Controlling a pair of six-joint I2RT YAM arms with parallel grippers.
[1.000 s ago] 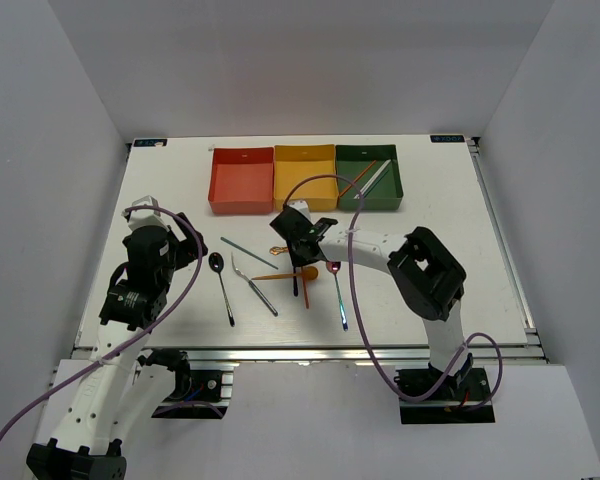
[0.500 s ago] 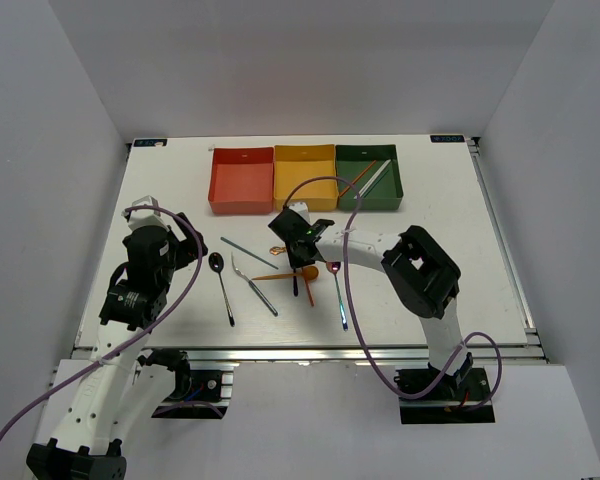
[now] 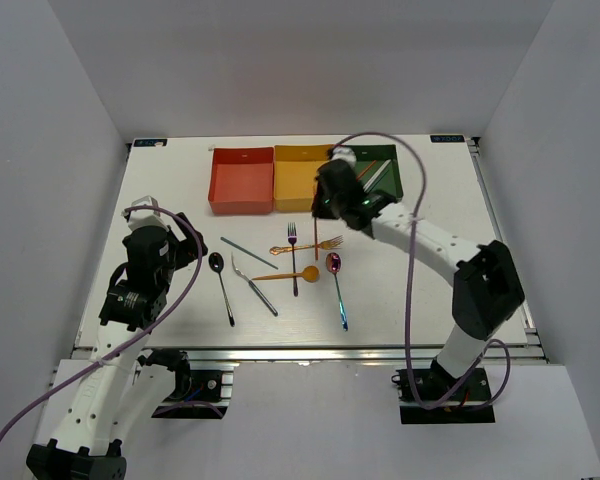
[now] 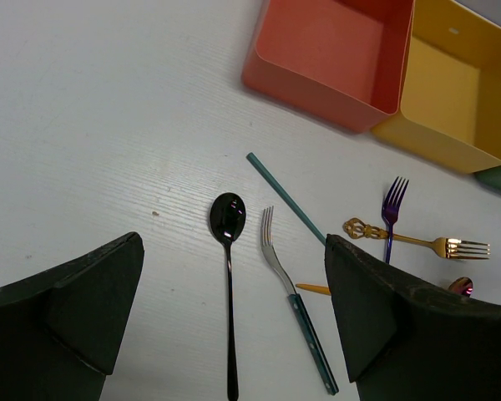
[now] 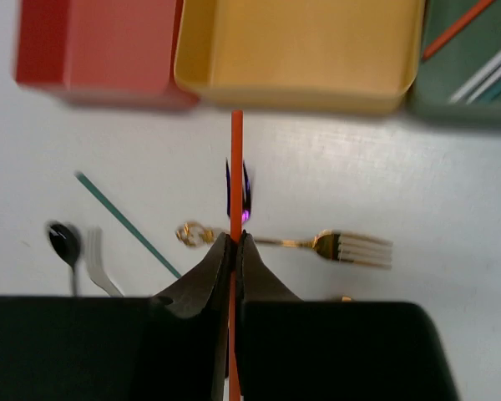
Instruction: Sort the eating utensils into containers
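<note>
**Right arm.** The right gripper (image 5: 234, 244) is held above the white table (image 3: 430, 270), just near of the yellow square open-top box (image 5: 301, 50). Its jaws are clenched on a thin orange chopstick (image 5: 235, 167), whose free end points at the near wall of that box.

**Containers.** The red-orange square box (image 5: 92, 42) touches the yellow box on its left side. The dark green square box (image 5: 472, 88) stands on its right and holds an orange-red chopstick (image 5: 455, 29) and pale chopsticks (image 5: 488, 73).

**Left arm.** The left gripper (image 4: 234, 259) is at the left of the table, jaws released wide and grasping nothing.

**Loose utensils, left to right on the table:**
- black spoon (image 4: 227, 219)
- silver fork with teal handle (image 4: 294, 296)
- teal chopstick (image 4: 285, 199)
- orange spoon (image 3: 308, 272)
- purple fork (image 4: 392, 200), which crosses the gold fork (image 4: 451, 246)
- purple iridescent spoon (image 3: 333, 265)
</note>
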